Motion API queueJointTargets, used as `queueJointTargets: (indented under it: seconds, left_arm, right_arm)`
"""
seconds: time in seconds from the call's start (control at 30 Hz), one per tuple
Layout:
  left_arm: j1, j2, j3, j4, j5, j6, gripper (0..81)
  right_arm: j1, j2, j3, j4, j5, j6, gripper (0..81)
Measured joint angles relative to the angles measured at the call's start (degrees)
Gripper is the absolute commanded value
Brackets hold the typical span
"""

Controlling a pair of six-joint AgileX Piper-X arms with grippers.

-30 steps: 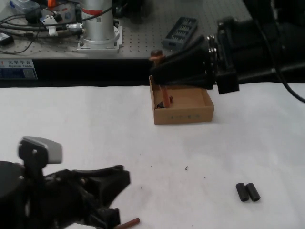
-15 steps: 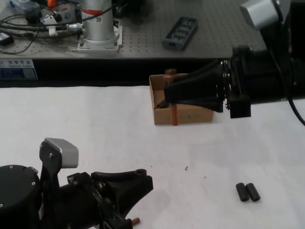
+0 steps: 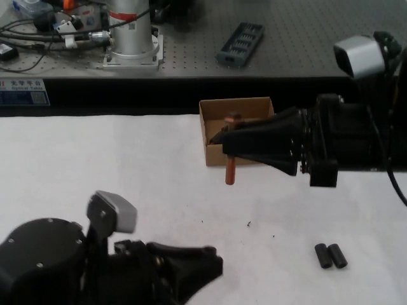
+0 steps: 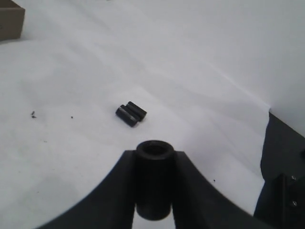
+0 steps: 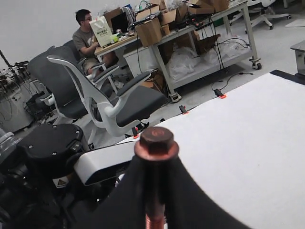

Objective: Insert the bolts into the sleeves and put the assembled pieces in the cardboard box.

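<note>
Sliding rightward along the bench's near edge, the left gripper (image 4: 153,160) is dipping slightly from where it sat a second ago, while the right gripper (image 3: 229,141) is drawing back from above the cardboard box (image 3: 245,107) and bringing its bolt (image 3: 230,171) out in front of the box's front wall. At left, the left gripper's fingers are pinching a sleeve (image 4: 153,188) between them, holding this short matte-black tube upright with its open bore facing up. At centre, the right gripper is clamping the bolt just under its hexagonal head, and the copper-coloured shank, threaded toward the tip, is hanging upright above the white sheet (image 3: 127,171), clear of the brown box. At right, two spare sleeves (image 3: 331,255) are lying side by side, touching, on the faintly creased sheet, well apart from the box. The insertion step appears to be getting under way: each arm is carrying its half, but the two parts are not yet close. The next move is likely calling for the arms to meet and line the shank up squarely over the bore, since a small tilt could jam the tip on the sleeve's rim.
</note>
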Motion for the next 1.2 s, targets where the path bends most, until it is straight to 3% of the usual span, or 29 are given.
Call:
queueJointTargets:
  seconds: [0.53,1.2]
  left_arm:
    - [-1.4,2.3,-3.9,3.6,-2.1,6.1,11.4]
    - [-1.4,2.3,-3.9,3.9,3.9,10.7,11.4]
  right_arm:
    - [-3.1,0.0,6.0,-2.3,1.0,0.0,4.3]
    - [-3.1,-0.1,10.0,-5.1,0.9,1.1,4.3]
